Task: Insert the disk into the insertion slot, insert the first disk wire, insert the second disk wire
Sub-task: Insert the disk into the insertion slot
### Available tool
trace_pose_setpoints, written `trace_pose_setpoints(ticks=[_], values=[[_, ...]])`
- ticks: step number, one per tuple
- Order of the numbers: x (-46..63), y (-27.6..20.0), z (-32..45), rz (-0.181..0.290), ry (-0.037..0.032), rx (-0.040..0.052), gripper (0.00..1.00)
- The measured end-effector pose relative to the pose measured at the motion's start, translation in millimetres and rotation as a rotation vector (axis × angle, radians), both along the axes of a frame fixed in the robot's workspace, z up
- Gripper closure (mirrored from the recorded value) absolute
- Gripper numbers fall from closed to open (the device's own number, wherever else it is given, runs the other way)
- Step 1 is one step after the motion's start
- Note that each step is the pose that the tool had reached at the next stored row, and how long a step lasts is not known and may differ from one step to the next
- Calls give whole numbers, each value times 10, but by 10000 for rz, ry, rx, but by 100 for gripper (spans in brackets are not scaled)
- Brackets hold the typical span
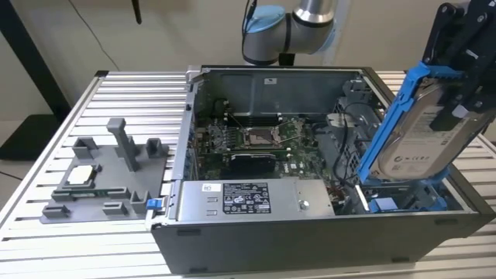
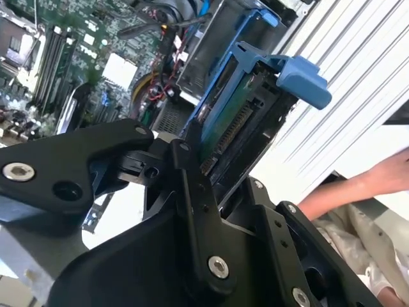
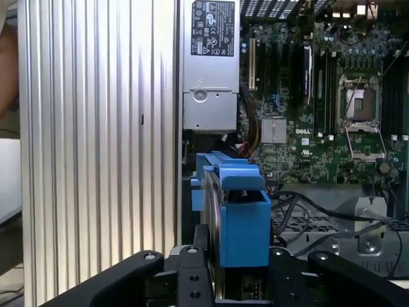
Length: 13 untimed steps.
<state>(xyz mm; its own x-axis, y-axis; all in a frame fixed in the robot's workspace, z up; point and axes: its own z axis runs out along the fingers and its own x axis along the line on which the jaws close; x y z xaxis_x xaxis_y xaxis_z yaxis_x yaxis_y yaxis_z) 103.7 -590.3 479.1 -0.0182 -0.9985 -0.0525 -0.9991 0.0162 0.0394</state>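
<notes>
- Grey computer case (image 1: pixel 310 250): drive-bay cage with blue rails (image 1: pixel 403 202) at 4 o'clock, exterior view.
- Silver hard drive in blue carrier (image 1: pixel 422 136): tilted above cage mouth; insertion step in hand.
- Black gripper (image 3: pixel 235 268): clamped on drive's top; seating likely needs carrier squared to rails.

Grey power supply (image 1: pixel 256 200) beside green motherboard (image 1: pixel 217 142) (open case (image 1: pixel 310 244)); 1 grey fixture (image 1: pixel 108 174) on slatted table (image 1: pixel 46 244).

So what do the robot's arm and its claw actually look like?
The arm is a round silvery-grey tube with pale blue joint caps, and a black cable hangs beside it. The gripper is matte black, built of flat jointed bars fastened with silver screws.
</notes>
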Motion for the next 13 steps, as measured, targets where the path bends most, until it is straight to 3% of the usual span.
trace_pose_setpoints(ticks=[9,13], values=[[25,-3,-44,0,-137,462,0],[35,-4,-55,1,-158,504,0]])
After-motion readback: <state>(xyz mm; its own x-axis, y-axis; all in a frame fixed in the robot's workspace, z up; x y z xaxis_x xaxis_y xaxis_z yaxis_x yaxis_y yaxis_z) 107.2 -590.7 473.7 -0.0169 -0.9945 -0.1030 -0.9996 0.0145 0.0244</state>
